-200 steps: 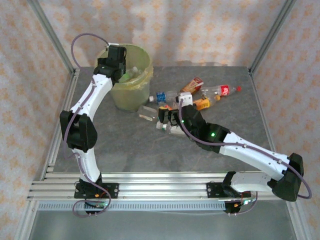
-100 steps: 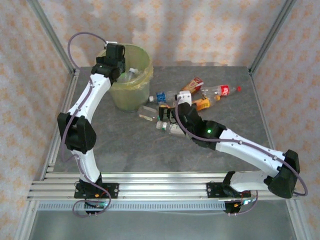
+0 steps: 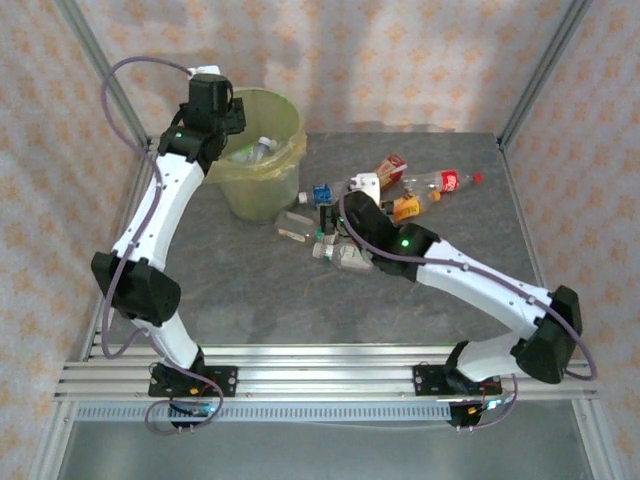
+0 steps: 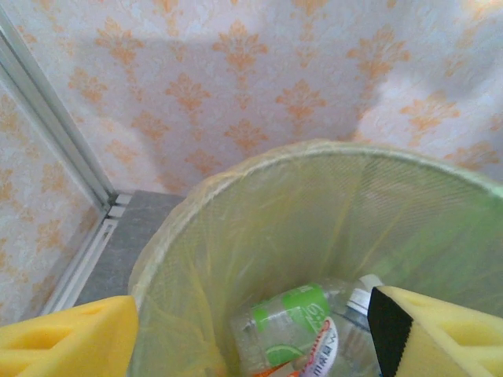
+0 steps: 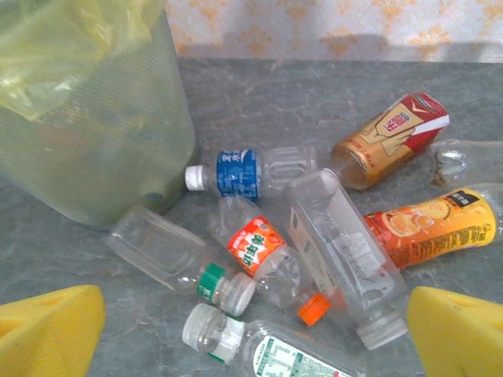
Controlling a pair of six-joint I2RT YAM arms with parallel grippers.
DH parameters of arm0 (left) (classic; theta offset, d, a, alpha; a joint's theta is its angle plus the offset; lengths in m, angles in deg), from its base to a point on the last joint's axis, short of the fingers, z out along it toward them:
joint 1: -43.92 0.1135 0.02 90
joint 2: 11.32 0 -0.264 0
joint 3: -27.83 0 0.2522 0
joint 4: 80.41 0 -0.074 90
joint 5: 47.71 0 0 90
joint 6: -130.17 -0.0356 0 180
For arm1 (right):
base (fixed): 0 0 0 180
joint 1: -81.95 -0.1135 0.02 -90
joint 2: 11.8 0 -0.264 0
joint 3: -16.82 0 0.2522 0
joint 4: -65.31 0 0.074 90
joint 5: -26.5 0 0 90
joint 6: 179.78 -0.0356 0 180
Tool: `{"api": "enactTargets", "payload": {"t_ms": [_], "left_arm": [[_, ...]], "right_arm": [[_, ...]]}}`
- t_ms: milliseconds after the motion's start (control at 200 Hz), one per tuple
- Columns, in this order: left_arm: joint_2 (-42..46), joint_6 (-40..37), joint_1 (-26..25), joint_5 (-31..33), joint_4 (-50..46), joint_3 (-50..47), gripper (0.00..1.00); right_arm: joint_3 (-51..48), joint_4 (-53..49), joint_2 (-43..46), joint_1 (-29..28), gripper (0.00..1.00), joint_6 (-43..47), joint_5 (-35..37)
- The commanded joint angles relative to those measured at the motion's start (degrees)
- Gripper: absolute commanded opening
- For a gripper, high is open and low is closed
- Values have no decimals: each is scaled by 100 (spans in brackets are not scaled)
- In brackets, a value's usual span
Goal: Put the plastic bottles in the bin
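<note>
Presently, the left gripper (image 4: 247, 334) is found poised over the mouth of the bin (image 4: 259, 212), which stands at 11 o'clock on the table (image 3: 250, 290). Its yellow pads (image 4: 67, 338) are set wide apart and nothing is held between them. This placement is judged to suit a release into the bin. A green-labelled bottle (image 4: 287, 318) is seen lying low inside the yellow-green liner (image 4: 181, 259), with others partly hidden beside it.

The right gripper (image 5: 251, 330) is held well above the plastic bottles (image 3: 440, 183), which are heaped on the table at 4 o'clock from the bin. Its jaws are spread fully and are empty, a stance judged to prepare a pick.

In the right wrist view, a blue-labelled bottle (image 5: 240, 173) is noted at 12 o'clock, a brown-and-red bottle (image 5: 385, 137) at 2 o'clock and an orange-filled bottle (image 5: 432, 228) at 3 o'clock. Nearer the pads, a green-capped bottle (image 5: 169, 251), an orange-labelled bottle (image 5: 255, 245) and a clear square bottle (image 5: 338, 251) lie crowded together. A white-capped bottle (image 5: 259, 349) lies at 6 o'clock. Which one is targeted cannot be told. The task is assessed as partly done, with most bottles not yet binned.
</note>
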Motion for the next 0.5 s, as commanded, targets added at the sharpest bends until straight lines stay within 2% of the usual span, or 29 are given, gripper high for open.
{"api": "enactTargets", "payload": {"t_ms": [0, 90, 270, 495], "left_arm": [[587, 335, 35, -315, -85, -263, 79], [969, 508, 36, -501, -24, -607, 83], [1767, 981, 35, -751, 84, -1375, 100], [2928, 1706, 35, -1030, 471, -2696, 100]], "right_arm": [[370, -852, -414, 11, 99, -52, 160], [569, -1134, -725, 11, 99, 95, 95], [911, -1682, -1333, 97, 99, 426, -146], [1118, -2087, -1993, 300, 99, 747, -791]]}}
